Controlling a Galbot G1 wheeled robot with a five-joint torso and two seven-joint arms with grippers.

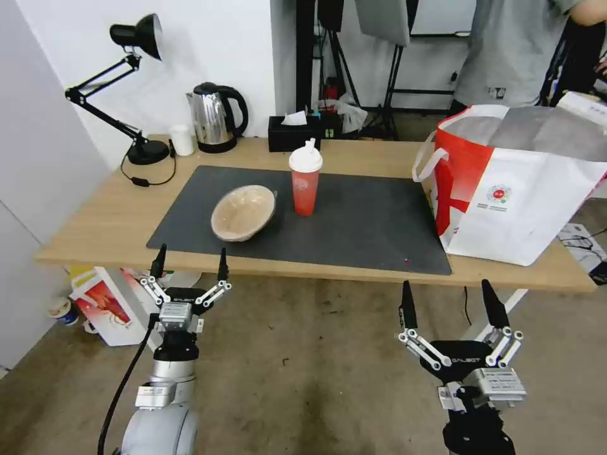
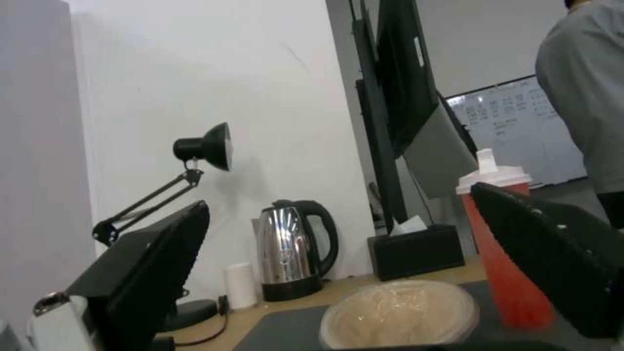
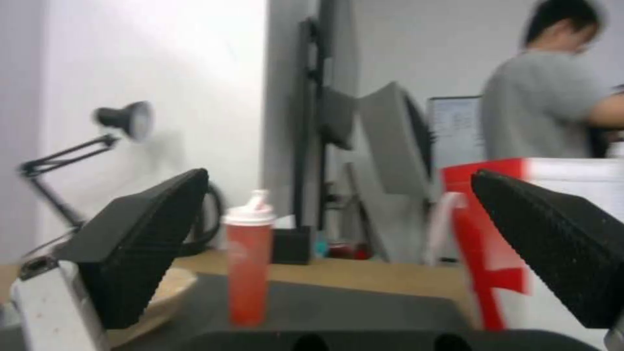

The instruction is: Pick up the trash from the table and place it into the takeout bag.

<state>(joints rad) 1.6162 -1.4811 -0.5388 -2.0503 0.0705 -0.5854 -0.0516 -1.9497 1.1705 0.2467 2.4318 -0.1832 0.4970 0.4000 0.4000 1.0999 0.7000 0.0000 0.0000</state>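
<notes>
On the table [image 1: 107, 221], a shallow tan paper bowl [image 1: 243, 212] lies tilted on the dark grey mat [image 1: 354, 221]. Just right of it stands a tall red drink cup [image 1: 305, 178] with a white lid. The takeout bag [image 1: 518, 189], white with a red side panel, stands open at the table's right end. My left gripper [image 1: 190, 259] is open, below the front edge, in line with the bowl [image 2: 399, 312]. Lower and right, my right gripper [image 1: 450, 302] is also open, in front of the table. The cup [image 3: 248, 258] and bag [image 3: 520, 243] appear between its fingers.
At the back of the table stand a black desk lamp [image 1: 129, 88], a small white cup [image 1: 182, 139], a steel kettle [image 1: 215, 117] and a black tissue box [image 1: 291, 133]. A person in grey stands behind the bag. A red-and-white box [image 1: 110, 303] sits on the floor under the table's left end.
</notes>
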